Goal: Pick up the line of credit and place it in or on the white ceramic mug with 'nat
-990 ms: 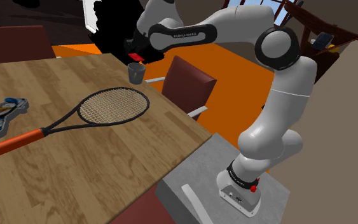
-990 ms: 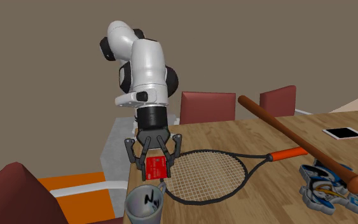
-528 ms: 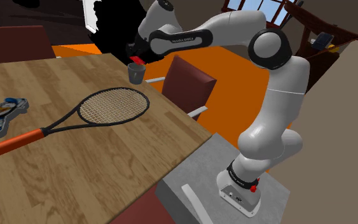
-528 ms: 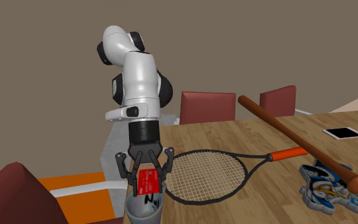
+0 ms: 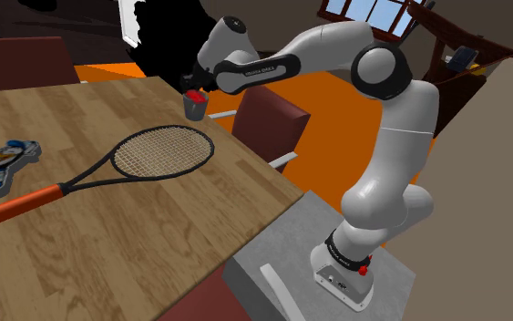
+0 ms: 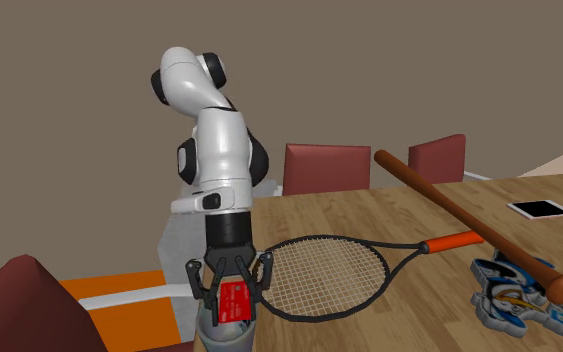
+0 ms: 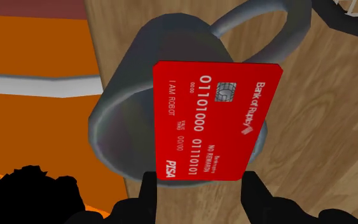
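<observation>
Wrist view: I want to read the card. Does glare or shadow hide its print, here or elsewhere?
Wrist view: no glare or shadow on the red card; its print shows plainly, the grey mug behind softly shaded. Second exterior view: evenly lit, print too small to tell. Shoulder view: likewise.

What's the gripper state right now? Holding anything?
Gripper: closed on the red credit card, holding it above the grey mug.
</observation>
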Controlling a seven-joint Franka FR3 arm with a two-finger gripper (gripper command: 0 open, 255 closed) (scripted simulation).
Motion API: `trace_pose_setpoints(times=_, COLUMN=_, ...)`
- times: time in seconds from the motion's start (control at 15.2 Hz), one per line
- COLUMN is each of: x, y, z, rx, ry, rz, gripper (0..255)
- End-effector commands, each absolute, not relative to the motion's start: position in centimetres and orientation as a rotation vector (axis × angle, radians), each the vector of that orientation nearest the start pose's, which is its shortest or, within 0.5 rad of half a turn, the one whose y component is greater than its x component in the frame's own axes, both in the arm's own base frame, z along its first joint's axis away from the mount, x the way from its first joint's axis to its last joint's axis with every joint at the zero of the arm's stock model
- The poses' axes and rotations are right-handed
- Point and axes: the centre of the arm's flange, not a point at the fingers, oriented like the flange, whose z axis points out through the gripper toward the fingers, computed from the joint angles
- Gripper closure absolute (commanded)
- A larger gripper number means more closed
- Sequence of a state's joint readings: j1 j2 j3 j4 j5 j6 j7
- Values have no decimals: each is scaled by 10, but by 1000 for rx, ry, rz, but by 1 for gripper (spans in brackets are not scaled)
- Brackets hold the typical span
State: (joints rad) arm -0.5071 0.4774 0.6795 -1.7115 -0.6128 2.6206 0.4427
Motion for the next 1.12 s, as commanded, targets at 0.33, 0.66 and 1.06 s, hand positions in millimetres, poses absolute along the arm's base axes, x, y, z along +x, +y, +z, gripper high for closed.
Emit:
trace_pose_setpoints(times=0.33, x=694, y=67, z=411, rx=-3003, ry=-61, rz=-901, gripper=255)
trace_pose_setpoints(times=0.66, x=695, y=66, z=411, rx=-3003, ry=-60, rz=-901, gripper=0)
trace_pose_setpoints(times=1.06, x=679, y=67, z=433, rx=-3003, ry=-60, rz=-901, gripper=0)
